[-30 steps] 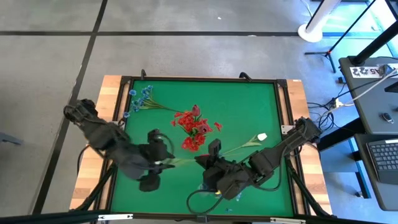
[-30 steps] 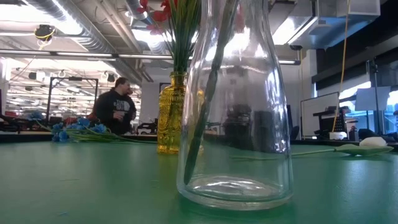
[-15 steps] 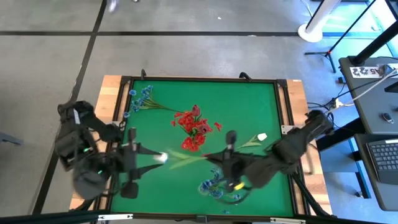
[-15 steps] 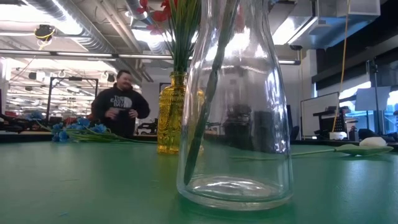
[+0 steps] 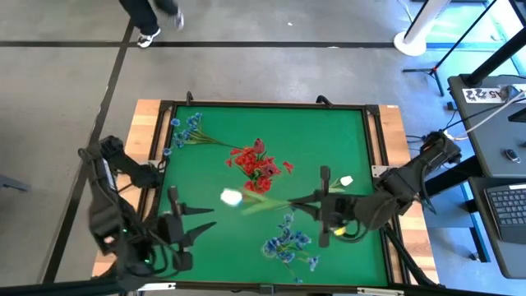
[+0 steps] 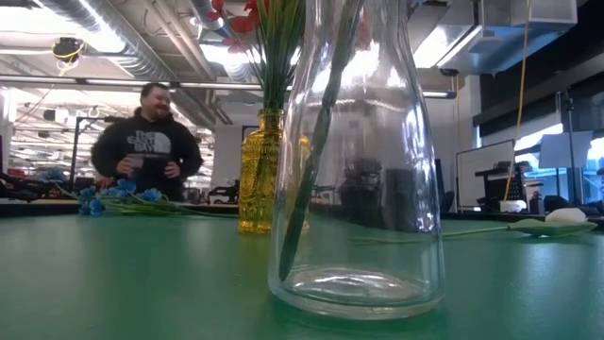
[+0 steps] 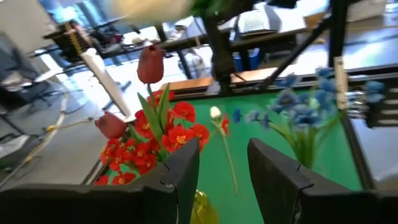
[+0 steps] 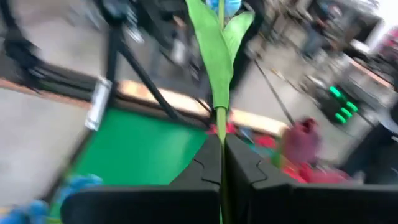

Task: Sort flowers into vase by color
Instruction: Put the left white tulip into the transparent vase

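A white flower (image 5: pixel 231 196) on a long green stem (image 5: pixel 271 203) is held level above the middle of the green counter (image 5: pixel 345 131). The stem is clamped at its far end between the shut fingers of the right gripper (image 5: pixel 322 200), which is seen over the right half of the counter in the high view. In the right wrist view the stem (image 8: pixel 220 93) with its green leaves is seen running forward from between the closed fingers (image 8: pixel 205 171).

The left gripper (image 5: pixel 191 220) is held over the left front part of the counter, with its fingers (image 5: pixel 195 210) apart and nothing between them. In the left wrist view the two dark fingers (image 7: pixel 180 171) stand open, pointed toward the flowers ahead.

The red flowers (image 5: pixel 256 168) are found standing in a yellow vase (image 6: pixel 261 175) near the counter's middle; pink buds (image 7: pixel 150 64) are seen among them. A bunch of blue flowers (image 5: pixel 289 244) is set in a clear glass vase (image 6: pixel 357 161) at the front of the counter, right of centre. Another spray of blue flowers (image 5: pixel 186 131) is laid flat at the back left corner. A second white bud (image 5: pixel 346 180) is laid on the counter toward the right edge, near the right arm.

A person (image 6: pixel 146 142) in a dark sweatshirt is seen in the room behind the counter.
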Motion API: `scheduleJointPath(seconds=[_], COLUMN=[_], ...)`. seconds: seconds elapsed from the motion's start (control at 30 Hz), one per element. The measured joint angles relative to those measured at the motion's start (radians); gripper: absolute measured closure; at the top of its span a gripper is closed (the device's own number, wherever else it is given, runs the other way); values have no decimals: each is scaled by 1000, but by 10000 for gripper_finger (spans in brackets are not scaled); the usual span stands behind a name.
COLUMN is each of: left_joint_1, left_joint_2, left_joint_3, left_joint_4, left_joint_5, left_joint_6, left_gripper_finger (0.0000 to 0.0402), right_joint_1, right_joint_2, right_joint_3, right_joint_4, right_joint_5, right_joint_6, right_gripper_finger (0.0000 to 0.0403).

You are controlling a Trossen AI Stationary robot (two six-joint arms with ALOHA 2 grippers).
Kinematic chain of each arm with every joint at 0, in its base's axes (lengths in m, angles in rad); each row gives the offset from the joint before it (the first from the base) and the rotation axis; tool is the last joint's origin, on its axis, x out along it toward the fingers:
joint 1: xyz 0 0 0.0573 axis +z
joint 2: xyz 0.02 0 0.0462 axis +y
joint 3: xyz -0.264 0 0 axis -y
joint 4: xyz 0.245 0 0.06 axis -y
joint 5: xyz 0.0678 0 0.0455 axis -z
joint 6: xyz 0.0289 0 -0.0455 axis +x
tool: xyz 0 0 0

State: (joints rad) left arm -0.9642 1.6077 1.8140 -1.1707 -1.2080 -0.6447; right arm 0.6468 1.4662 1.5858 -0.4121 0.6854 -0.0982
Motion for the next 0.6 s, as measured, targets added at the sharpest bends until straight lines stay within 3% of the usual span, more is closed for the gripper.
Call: scheduleJointPath(seconds=[0.1, 0.2, 0.4, 0.6], left_joint_1=[31, 71, 174, 308], left_joint_2=[0, 0, 0, 0], left_joint_3=[-65, -122, -231, -333], left_joint_4=[107, 301, 764, 1168], left_joint_5=[-23, 6, 312, 572], left_joint_6=[27, 159, 516, 723], left_gripper_finger=[269, 269, 281, 300], right_joint_1=[-15, -51, -124, -128], right_joint_2=[-76, -150, -243, -262], right_joint_3=[-156, -289, -459, -504], right_joint_4=[257, 439, 619, 680], right_joint_5=[-97, -204, -341, -433], right_joint_6=[-76, -93, -61, -59], right_gripper_finger=[402, 402, 402, 402])
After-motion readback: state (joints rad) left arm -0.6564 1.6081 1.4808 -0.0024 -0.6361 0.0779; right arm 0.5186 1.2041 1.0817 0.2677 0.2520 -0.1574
